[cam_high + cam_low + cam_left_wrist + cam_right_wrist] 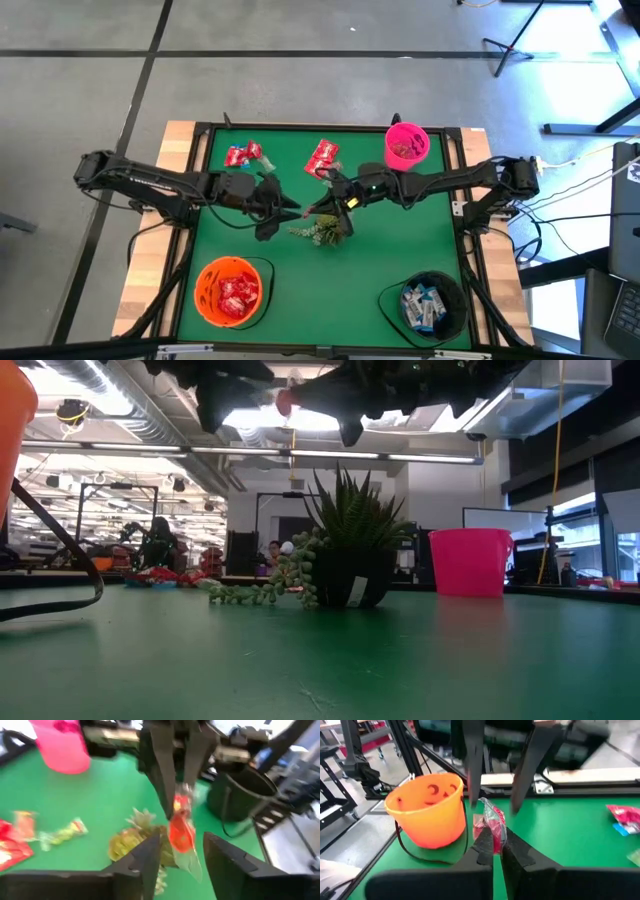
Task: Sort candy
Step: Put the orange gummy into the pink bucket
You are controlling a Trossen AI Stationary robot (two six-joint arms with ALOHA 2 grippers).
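Right gripper pinches a red candy above the plant; left gripper stands spread, apparently released.

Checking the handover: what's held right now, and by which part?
Right gripper is shut on a red candy packet, pinching one end. Left gripper is open around it.

Low view: both grippers cut off above the potted plant, orange bucket cropped at the edge. Left wrist view is motion-blurred; the loose candy beside the plant is unreadable. Contents of the pink bucket are too small to identify.
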